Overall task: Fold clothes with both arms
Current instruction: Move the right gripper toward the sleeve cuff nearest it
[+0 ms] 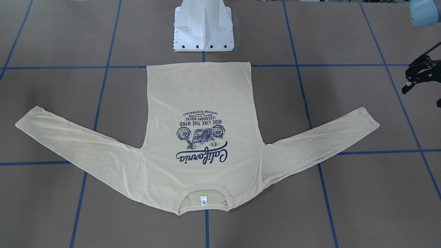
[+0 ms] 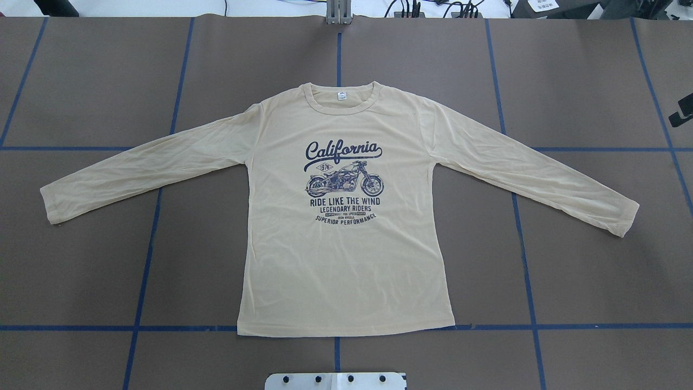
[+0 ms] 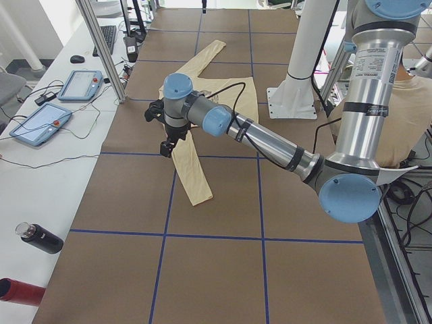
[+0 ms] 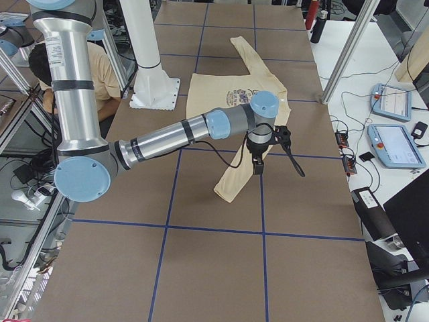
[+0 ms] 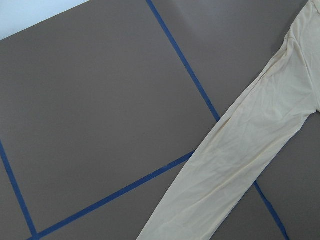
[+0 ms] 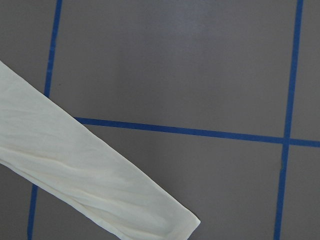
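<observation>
Well, the brown table [image 2: 595, 271] is marked into squares by blue tape lines [image 2: 146, 260]. The white pedestal base [image 1: 203, 31] stands at the robot's edge, and two teach pendants [image 3: 81, 84] and a black bottle [image 3: 39, 237] sit on the white bench alongside. Spread flat across the middle, print up, lies the T-shirt [image 2: 346, 260], its hem near the pedestal, its collar toward the far side and both sleeves stretched outward. The left gripper [image 3: 157, 132] hangs above the left sleeve, fingers spread and holding nothing. The right gripper [image 4: 277, 164] hovers over the right sleeve near its cuff, likewise splayed and empty.
</observation>
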You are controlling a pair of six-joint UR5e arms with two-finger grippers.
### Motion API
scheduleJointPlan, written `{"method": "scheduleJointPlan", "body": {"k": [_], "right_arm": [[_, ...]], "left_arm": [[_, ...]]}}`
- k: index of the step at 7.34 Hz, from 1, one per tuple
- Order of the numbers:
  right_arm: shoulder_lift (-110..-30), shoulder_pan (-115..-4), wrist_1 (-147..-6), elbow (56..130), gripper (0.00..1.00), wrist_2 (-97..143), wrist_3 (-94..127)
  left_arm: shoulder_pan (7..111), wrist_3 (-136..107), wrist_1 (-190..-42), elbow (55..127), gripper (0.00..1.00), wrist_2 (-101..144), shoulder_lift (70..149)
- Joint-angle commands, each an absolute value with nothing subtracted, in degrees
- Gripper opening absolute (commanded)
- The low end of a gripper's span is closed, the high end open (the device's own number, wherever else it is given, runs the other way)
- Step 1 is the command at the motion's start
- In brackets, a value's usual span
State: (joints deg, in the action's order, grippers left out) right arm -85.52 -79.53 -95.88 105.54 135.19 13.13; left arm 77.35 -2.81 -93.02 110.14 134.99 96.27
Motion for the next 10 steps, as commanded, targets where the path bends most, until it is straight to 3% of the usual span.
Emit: {"method": "scheduleJointPlan", "body": {"k": [1, 5, 8, 10], "right_arm": [[-86.6, -81.2, -95.7, 102.6, 1.00, 136.1, 13.3], [-86.6, -80.5, -93.2, 102.2, 1.00, 135.9, 13.3], [-87.0, -75.9, -91.5, 99.4, 1.00, 136.1, 15.7], [-90.2, -71.7, -71.6, 91.0, 0.98, 135.8, 26.9]], "left_arm": [[77.5, -3.3, -93.1, 110.6, 1.00, 134.9, 95.4], [77.7, -5.0, -94.1, 112.3, 1.00, 135.3, 92.7], [77.3, -5.1, -93.3, 108.9, 1.00, 135.1, 94.0], [77.3, -9.2, -93.8, 110.2, 1.00, 135.0, 95.1]]}}
